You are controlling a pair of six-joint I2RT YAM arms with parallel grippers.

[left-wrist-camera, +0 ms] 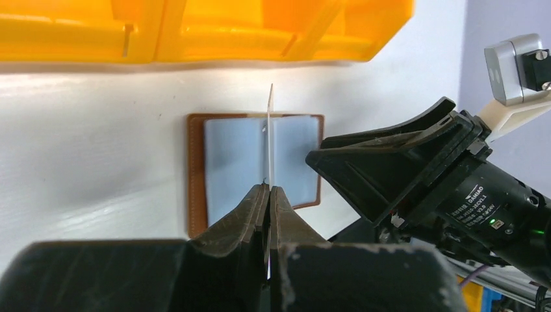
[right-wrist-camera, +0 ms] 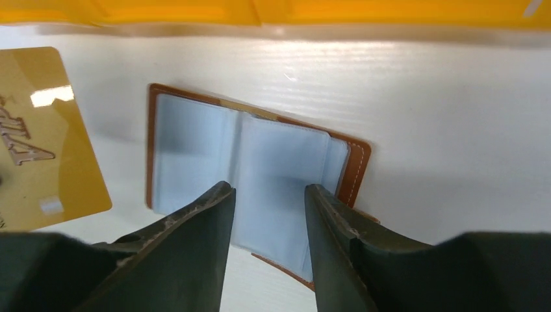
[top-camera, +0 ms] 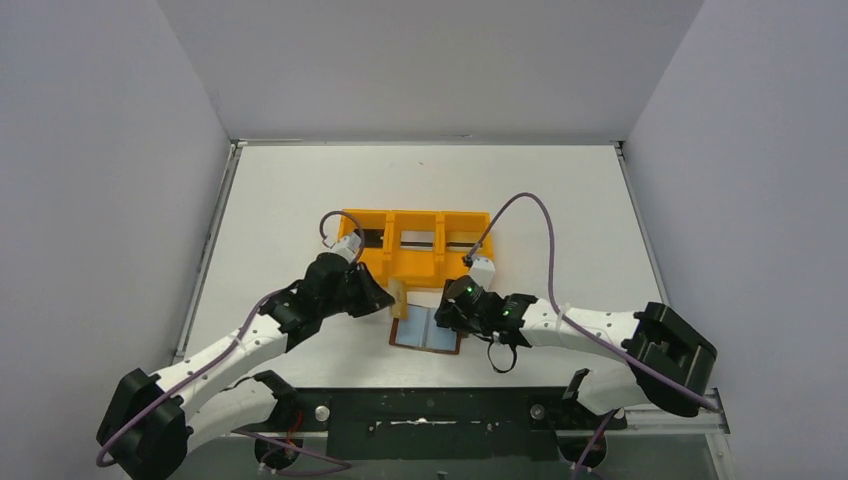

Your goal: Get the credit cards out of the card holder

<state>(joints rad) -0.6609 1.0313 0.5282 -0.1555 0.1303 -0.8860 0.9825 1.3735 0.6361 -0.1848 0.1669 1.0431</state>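
The card holder (top-camera: 427, 330) lies open on the table, brown leather rim up and pale blue-grey pockets (right-wrist-camera: 273, 162) showing. My left gripper (left-wrist-camera: 269, 188) is shut on a tan-gold credit card (left-wrist-camera: 270, 130), seen edge-on here and held upright above the holder's left part (left-wrist-camera: 234, 162). The right wrist view shows that card's gold face (right-wrist-camera: 45, 143) left of the holder. My right gripper (right-wrist-camera: 269, 188) hovers open over the holder's right half with nothing between its fingers. Other cards show in the orange tray.
An orange three-compartment tray (top-camera: 415, 245) stands just behind the card holder, its front wall (left-wrist-camera: 195, 32) close to both grippers. The right arm's black body (left-wrist-camera: 416, 182) sits close to the right of the held card. White table edges and walls lie around.
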